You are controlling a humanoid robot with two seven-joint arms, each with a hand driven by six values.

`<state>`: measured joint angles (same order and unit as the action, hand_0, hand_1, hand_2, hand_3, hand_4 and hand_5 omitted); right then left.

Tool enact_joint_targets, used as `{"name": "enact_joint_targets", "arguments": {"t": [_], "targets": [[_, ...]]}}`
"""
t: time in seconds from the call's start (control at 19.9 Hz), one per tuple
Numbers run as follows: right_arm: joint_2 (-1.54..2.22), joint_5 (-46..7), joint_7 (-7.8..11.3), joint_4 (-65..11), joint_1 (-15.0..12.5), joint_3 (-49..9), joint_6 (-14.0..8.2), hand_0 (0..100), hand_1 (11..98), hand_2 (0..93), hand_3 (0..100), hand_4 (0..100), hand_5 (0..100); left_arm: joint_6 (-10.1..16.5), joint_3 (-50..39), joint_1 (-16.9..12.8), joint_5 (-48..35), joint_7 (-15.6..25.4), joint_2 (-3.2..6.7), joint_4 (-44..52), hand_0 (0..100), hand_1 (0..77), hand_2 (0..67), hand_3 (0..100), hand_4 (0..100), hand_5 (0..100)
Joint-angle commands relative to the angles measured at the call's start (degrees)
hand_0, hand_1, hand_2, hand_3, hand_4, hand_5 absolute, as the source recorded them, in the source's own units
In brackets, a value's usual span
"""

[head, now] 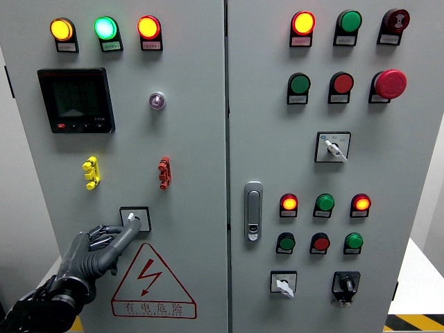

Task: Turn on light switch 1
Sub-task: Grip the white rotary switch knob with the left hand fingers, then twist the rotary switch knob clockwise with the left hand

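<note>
A small rotary switch [132, 218] with a white knob sits in a black-framed square on the left cabinet door, above the red warning triangle. My left hand [104, 244] comes up from the lower left. Its extended index finger [128, 234] touches the switch's lower edge, while the other fingers are curled loosely beside it. The hand holds nothing. My right hand is out of view.
Grey control cabinet with two doors. Left door: three lit lamps [105, 28], a black meter [75, 100], a yellow toggle [91, 173], a red toggle [164, 173]. Right door: door handle [253, 210], several lamps and buttons, a red emergency stop [390, 83], selector switches [333, 147].
</note>
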<state>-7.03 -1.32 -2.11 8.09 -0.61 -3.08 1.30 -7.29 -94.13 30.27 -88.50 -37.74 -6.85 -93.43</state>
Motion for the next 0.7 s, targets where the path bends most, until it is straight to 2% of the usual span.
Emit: {"name": "enact_joint_targets", "arguments": {"t": [0.0, 0.65], "targets": [[0.00, 0.00, 0.00, 0.00, 0.00, 0.00, -0.06, 0, 19.4, 0.0, 20, 19, 11, 0.00, 0.00, 0.66, 0.00, -0.23, 0.00, 0.18, 0, 60.8, 52.2, 93, 100, 96], [0.00, 0.00, 0.00, 0.00, 0.00, 0.00, 0.02, 0, 19.7, 0.0, 20, 19, 11, 0.00, 0.17, 1.90, -0.09, -2.33, 0.00, 0.26, 0, 59.5, 54.0, 93, 100, 96]]}}
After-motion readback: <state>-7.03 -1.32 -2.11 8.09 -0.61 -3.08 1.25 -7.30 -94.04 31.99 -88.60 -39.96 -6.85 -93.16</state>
